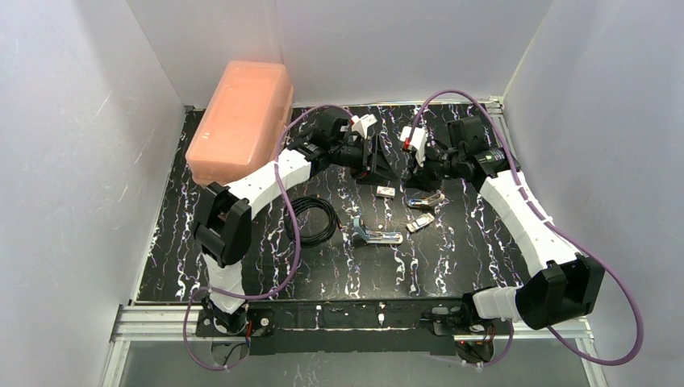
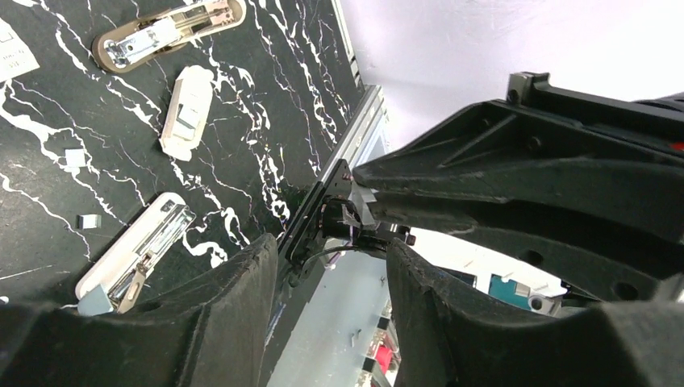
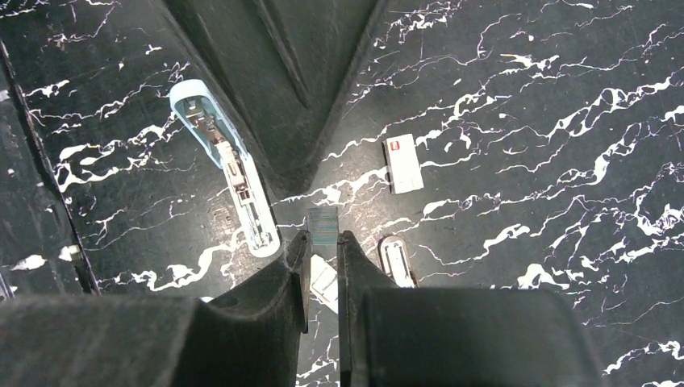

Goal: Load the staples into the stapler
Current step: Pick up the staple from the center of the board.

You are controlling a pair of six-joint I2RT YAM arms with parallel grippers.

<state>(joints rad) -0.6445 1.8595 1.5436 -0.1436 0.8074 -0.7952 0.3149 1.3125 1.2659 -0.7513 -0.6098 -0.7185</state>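
The light-blue stapler [image 3: 226, 165] lies open on the black marbled table, its silver channel facing up; in the top view the stapler [image 1: 376, 235] is near the middle. My right gripper [image 3: 323, 238] is shut on a short silvery strip of staples [image 3: 323, 224], which sticks out past its fingertips, above the table to the right of the stapler. My left gripper [image 2: 331, 250] hovers just left of the right one [image 1: 414, 169], jaws apart with nothing between them. In the left wrist view the right gripper's tips show the staples [image 2: 355, 211] just beyond my left fingers.
A small white block with a red label [image 3: 403, 161] lies behind the stapler. A tan stapler [image 1: 425, 199] and a white piece [image 1: 419, 223] lie below the right gripper. A coiled black cable [image 1: 313, 218] and a pink box [image 1: 242, 121] sit left. White walls surround the table.
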